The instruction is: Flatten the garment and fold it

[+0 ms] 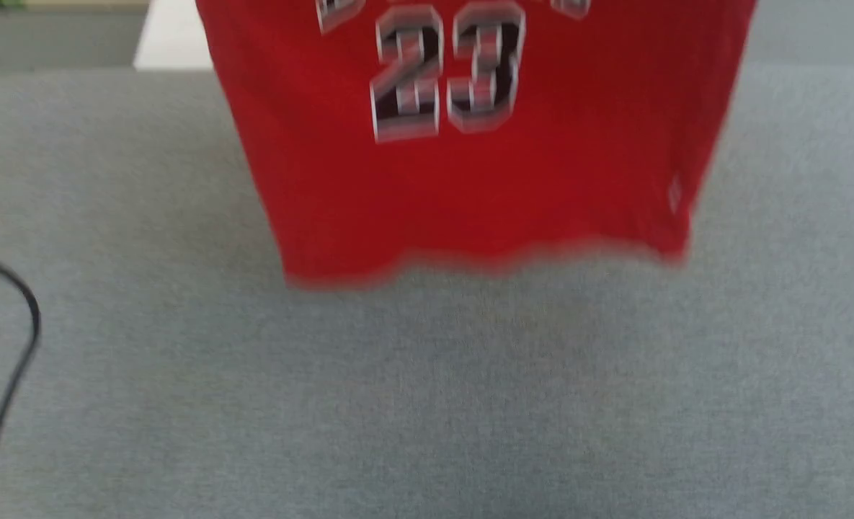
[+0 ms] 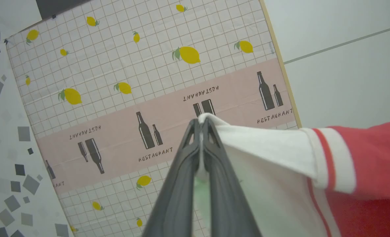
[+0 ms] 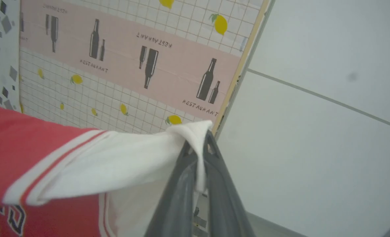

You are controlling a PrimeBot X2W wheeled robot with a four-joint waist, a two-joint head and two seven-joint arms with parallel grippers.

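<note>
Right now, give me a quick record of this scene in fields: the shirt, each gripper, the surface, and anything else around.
garment: red jersey, number 23, held up and hanging; blurred in the head view
left gripper: shut on a white sleeve
right gripper: shut on the other white sleeve
hem: above the grey surface; contact cannot be told
other: black cable at the left; lemon-print panel behind
</note>
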